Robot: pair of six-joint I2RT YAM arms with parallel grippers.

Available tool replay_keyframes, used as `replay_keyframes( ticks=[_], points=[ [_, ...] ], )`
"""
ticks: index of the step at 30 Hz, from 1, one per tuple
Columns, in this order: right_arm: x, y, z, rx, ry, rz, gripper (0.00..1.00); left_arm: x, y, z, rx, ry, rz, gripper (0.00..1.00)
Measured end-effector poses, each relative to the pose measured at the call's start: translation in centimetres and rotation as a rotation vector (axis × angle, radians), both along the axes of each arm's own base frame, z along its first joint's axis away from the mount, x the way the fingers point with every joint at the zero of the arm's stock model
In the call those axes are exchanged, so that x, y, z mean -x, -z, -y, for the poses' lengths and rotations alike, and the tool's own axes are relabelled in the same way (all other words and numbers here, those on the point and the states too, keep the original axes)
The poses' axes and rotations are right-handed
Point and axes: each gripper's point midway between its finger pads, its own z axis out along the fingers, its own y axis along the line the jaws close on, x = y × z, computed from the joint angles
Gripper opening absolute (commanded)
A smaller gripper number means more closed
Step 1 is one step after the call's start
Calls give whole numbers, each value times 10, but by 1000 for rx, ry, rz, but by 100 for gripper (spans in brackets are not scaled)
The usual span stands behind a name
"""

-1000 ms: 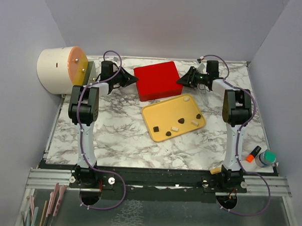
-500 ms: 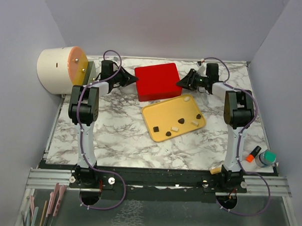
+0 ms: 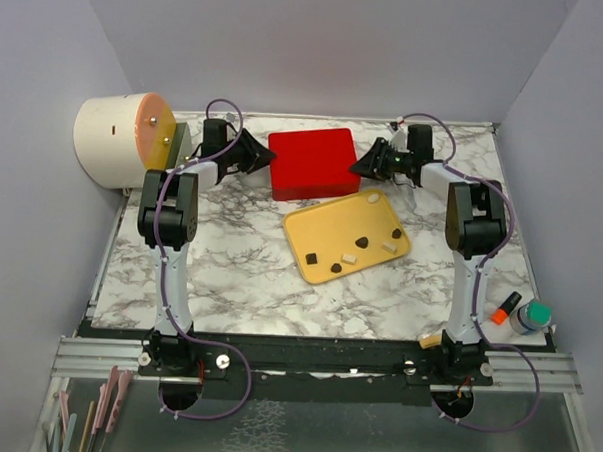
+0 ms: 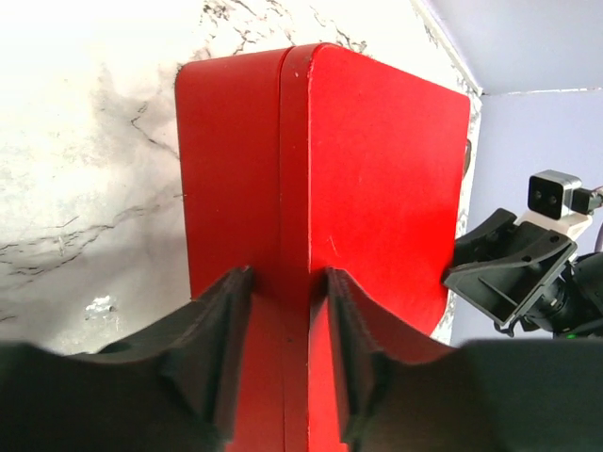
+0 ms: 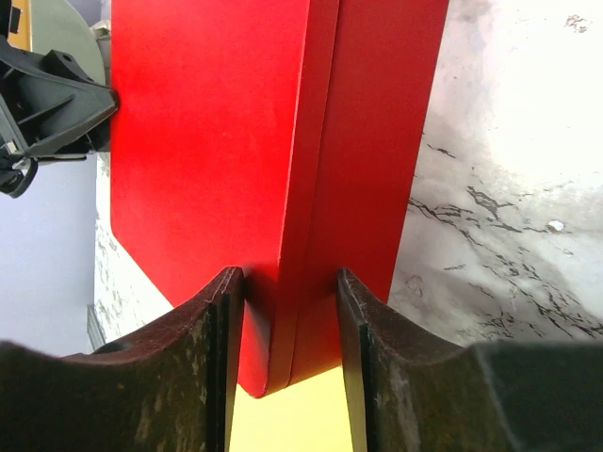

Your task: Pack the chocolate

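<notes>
Chocolate [image 3: 362, 240]: dark and cream pieces loose on yellow tray [image 3: 326, 232], just in front of red box [image 3: 309, 161] | left gripper [image 4: 285, 275]: fingers astride the box's left edge, I cannot tell whether they pinch it | right gripper [image 5: 287, 275]: I see fingers open astride the box's right corner.

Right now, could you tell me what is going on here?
Both arms are at the closed red box: the left pincer straddles its left edge, the right pincer its right edge; a firm grip cannot be confirmed. The chocolate pieces lie on the yellow tray, unpacked.
</notes>
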Motion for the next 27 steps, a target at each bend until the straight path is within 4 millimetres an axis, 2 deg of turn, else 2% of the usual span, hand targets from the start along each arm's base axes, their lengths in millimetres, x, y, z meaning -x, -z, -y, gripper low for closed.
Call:
replay_keyframes(
  ticks=[7,22,27],
  points=[
    [1,0,-5,10,-19,-6,52,3,6,-1,-5,-5,-23,52],
    [0,-2,-6,17,-28,-32,53,3,7,-3,4,-13,-34,53],
    [-3,-6,-6,14,-26,-23,57,3,7,-6,14,-25,-37,53]
  ],
)
